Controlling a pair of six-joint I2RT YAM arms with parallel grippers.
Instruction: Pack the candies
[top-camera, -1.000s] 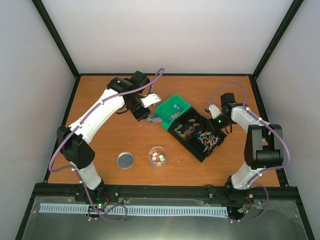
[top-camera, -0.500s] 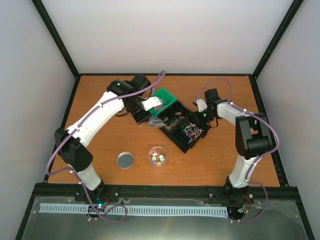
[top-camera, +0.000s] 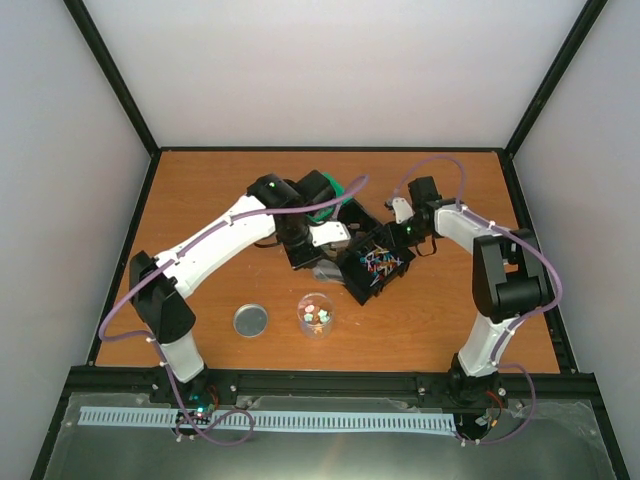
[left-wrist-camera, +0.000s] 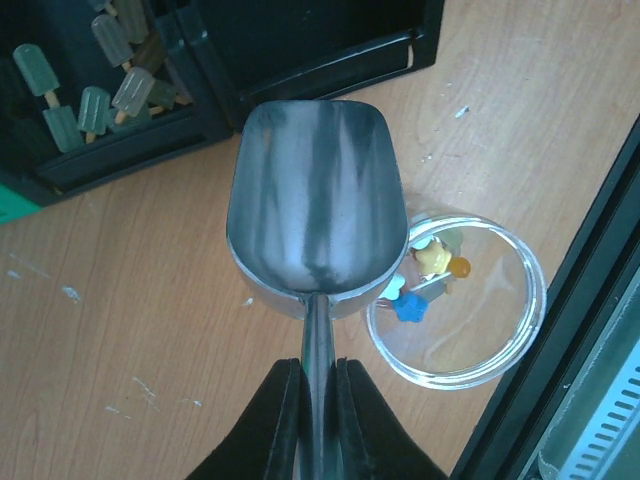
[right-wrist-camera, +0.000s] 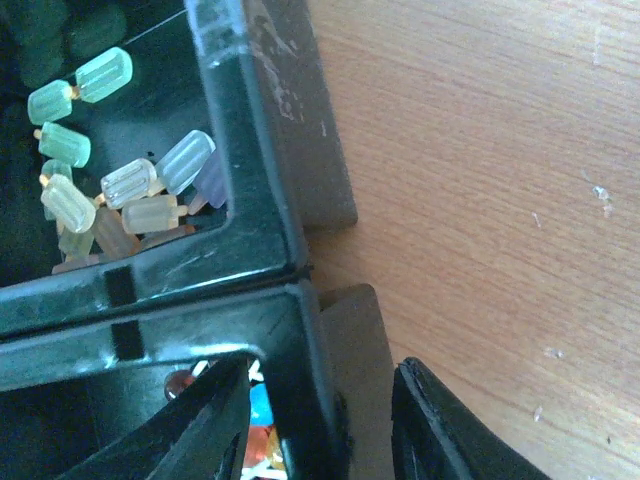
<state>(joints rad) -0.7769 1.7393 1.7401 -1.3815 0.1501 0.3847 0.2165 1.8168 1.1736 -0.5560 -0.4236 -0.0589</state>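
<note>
A few candies (left-wrist-camera: 430, 275) are lying in the clear cup (left-wrist-camera: 520, 330), most still binned; the left gripper (left-wrist-camera: 318, 395) is clamping an empty metal scoop (left-wrist-camera: 315, 205) (beside the cup), the right gripper (right-wrist-camera: 320, 420) straddling the black tray wall (right-wrist-camera: 290, 340).

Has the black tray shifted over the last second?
Yes. The black tray has slid left, toward the still jar and away from the table's right edge; the right gripper grips its wall.

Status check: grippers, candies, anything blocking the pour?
Left gripper shut on metal scoop, scoop empty. Right gripper straddling black bin wall. Few candies in clear cup. Nothing blocking the cup.
</note>
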